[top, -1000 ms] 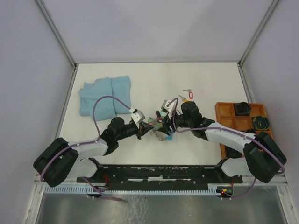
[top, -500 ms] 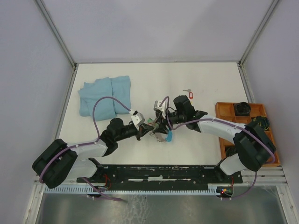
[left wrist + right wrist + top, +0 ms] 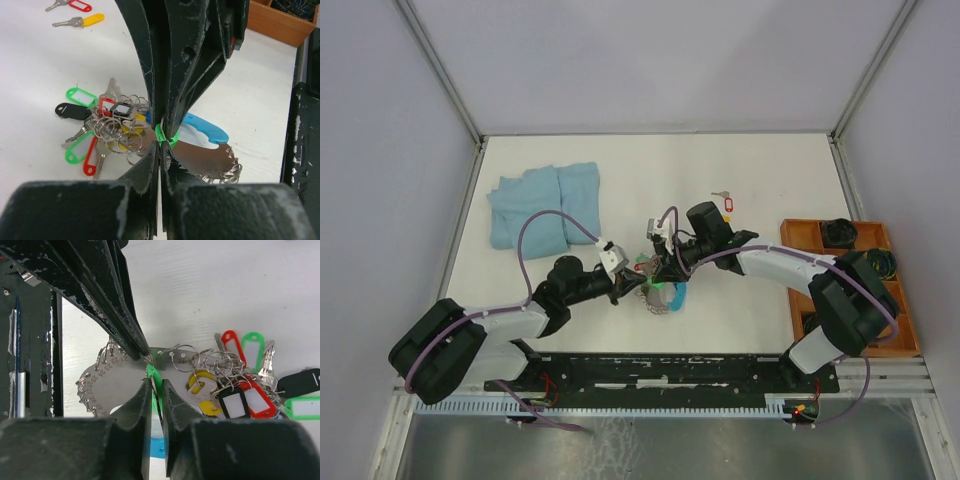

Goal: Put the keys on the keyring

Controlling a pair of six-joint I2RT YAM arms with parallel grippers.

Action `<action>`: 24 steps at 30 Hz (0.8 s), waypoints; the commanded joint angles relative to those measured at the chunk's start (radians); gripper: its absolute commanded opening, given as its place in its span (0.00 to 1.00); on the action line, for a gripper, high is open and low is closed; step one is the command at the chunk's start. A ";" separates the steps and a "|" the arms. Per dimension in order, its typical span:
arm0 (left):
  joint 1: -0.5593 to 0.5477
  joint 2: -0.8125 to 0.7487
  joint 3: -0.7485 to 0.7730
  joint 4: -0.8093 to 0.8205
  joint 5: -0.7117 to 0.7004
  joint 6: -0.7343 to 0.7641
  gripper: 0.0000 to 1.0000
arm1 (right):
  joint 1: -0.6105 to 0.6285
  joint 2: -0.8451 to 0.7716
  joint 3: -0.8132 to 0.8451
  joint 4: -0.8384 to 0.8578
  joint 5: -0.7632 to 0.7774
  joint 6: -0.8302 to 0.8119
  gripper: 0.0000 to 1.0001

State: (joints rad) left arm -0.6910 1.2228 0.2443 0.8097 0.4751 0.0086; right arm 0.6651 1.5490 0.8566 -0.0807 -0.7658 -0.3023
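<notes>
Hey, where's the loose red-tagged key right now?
In the top view, the loose red-tagged key lies right of centre, just beyond the right arm, left of the orange tray.

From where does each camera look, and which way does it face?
Top external: above and behind the bases, facing down on the white table; left arm and right arm show.
Left wrist: on the left arm, facing along the left gripper to the numbered silver metal plate.
Right wrist: faces along the right gripper, shut on a green plastic tag.
Both wrist views share plate and tag.
</notes>
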 commanded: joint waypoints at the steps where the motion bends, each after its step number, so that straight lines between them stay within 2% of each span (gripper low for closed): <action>1: 0.000 -0.033 0.001 0.134 0.052 0.052 0.03 | 0.001 0.028 0.061 -0.036 -0.048 -0.009 0.13; 4: 0.001 -0.035 -0.012 0.163 0.068 0.052 0.03 | -0.003 0.048 0.069 -0.060 -0.049 0.012 0.01; 12: 0.001 -0.025 -0.031 0.230 0.111 0.054 0.03 | -0.002 0.125 0.115 -0.121 -0.036 0.096 0.01; 17: 0.001 -0.023 -0.025 0.171 0.075 0.055 0.03 | -0.002 0.090 0.123 -0.152 0.018 0.122 0.01; 24: 0.001 -0.026 -0.003 0.050 0.020 0.006 0.22 | 0.027 0.018 0.150 -0.244 0.082 0.104 0.01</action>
State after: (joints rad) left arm -0.6865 1.2190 0.1978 0.8391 0.5018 0.0242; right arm 0.6743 1.6226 0.9607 -0.2684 -0.7528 -0.1879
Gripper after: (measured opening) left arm 0.177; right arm 0.016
